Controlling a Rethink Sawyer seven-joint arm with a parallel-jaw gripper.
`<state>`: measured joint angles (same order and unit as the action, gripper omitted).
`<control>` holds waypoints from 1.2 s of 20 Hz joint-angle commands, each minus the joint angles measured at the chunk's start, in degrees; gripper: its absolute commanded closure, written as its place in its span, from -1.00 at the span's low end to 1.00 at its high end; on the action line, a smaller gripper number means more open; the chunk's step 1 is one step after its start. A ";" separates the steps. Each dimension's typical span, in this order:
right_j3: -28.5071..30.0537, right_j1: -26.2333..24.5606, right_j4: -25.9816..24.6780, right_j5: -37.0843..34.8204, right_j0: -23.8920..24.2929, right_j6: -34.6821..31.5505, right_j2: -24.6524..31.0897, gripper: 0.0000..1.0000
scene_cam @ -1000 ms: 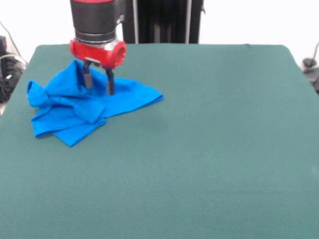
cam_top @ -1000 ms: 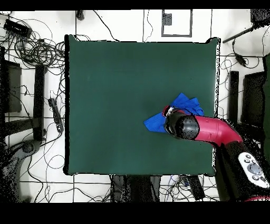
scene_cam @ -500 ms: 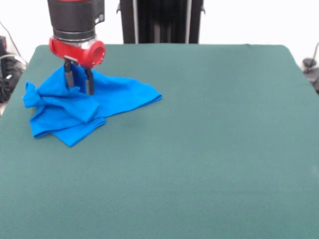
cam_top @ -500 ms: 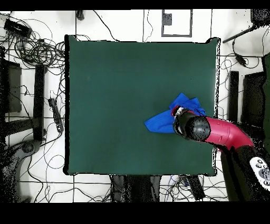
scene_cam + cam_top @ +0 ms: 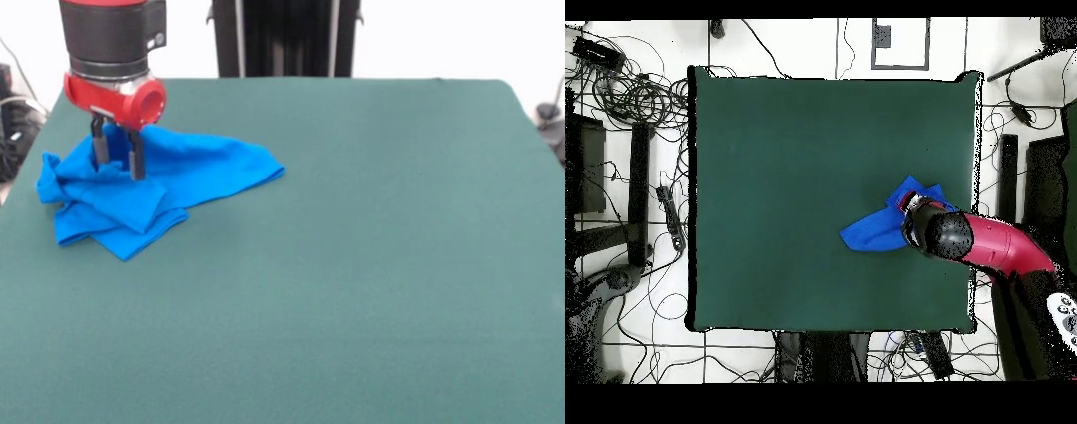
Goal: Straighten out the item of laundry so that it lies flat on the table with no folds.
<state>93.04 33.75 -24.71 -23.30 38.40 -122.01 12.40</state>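
Gripper (image 5: 116,159) has shifted further toward the table's left edge in the front view since the earlier frames, moving slowly. In the overhead view the arm (image 5: 995,245) has slid right along with it, closer to the table's right edge there. The shirt (image 5: 150,185) went with it: the bunched part on the front view's left has been dragged outward, and the pointed flap on the right has pulled in slightly.

Arm pose: wrist vertical, coming straight down from the top of the front view, red collar just above the cloth. Two dark fingers (image 5: 136,159) point down with a wide gap between them, and their tips sit in the cloth at the raised ridge of the shirt. It looks almost fully open, not pinched on a fold of fabric. From overhead, the arm body hides the grip point.

Shirt state: bright blue, still crumpled, several overlapping folds. A peak stands up at the fingers, a lumpy wad lies at the far left, a folded layer sticks out toward the near side, and one flatter flap runs right to a point. No print visible.

Location: on the green table (image 5: 353,265), near the far-left corner in the front view. In the overhead view it sits by the right edge, about mid-height (image 5: 880,225).
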 commanded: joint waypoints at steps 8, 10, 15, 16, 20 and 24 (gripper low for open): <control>1.99 1.57 -2.53 -6.16 1.85 10.71 6.65 -1.00; 1.29 0.79 -2.66 -5.86 1.71 10.38 6.77 -1.00; 0.85 0.01 -2.71 -4.81 1.07 8.04 6.47 -1.00; 1.10 0.02 -2.78 -4.60 0.95 7.70 6.41 -1.00; 1.07 -0.52 -3.03 -3.86 0.17 6.52 5.84 -1.00; 0.42 -1.68 -3.21 -1.98 -0.26 5.13 5.52 -1.00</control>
<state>92.94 35.01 -24.72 -23.31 41.09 -122.01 13.74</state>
